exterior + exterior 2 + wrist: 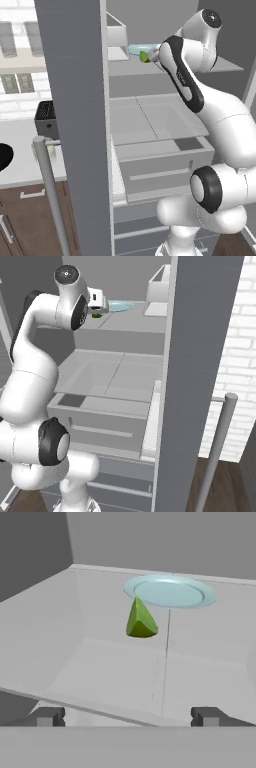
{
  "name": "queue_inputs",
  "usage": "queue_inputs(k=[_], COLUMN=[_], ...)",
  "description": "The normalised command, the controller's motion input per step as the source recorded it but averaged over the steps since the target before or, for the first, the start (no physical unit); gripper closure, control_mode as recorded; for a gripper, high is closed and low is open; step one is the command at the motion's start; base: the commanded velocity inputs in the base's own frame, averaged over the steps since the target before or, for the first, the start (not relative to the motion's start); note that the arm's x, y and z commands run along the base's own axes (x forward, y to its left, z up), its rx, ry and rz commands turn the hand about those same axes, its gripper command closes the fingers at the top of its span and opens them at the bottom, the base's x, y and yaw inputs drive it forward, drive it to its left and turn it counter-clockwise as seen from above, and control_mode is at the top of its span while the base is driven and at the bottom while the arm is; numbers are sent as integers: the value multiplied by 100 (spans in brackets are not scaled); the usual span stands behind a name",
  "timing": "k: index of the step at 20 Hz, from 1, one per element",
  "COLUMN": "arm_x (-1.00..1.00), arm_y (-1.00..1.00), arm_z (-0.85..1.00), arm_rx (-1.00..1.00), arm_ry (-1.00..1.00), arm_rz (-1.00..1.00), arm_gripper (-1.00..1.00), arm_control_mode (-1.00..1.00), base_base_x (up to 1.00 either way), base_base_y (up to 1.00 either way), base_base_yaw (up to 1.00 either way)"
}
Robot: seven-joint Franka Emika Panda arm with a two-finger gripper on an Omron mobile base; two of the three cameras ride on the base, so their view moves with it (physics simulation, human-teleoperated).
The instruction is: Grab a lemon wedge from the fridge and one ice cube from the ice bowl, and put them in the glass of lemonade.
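one lemon wedge (141, 619) beside plate (170, 592); left base view adds black appliance on counter.

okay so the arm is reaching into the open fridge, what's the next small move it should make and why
Probably ease the end effector straight forward over the shelf toward the lemon wedge. Its fingers stand wide open and hold nothing. In the hand view the wedge lies ahead of them, roughly centred, in front of the blue plate. So the gap must be closed before gripping.
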Motion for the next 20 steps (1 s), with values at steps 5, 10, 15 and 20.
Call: queue_inputs(k=[5,10,15,20], arm_x=[52,46,43,39], arm_y=[9,0,0,1], arm_z=[0,-3,-7,-17], arm_rx=[-4,-4,-4,-5], arm_ry=[1,0,0,1], arm_rz=[0,0,0,0], arm_gripper=[-100,-100,-100,-100], arm_control_mode=[-100,-100,-100,-100], base_base_x=[0,0,0,0], base_base_y=[0,0,0,0], base_base_yaw=[0,0,0,0])
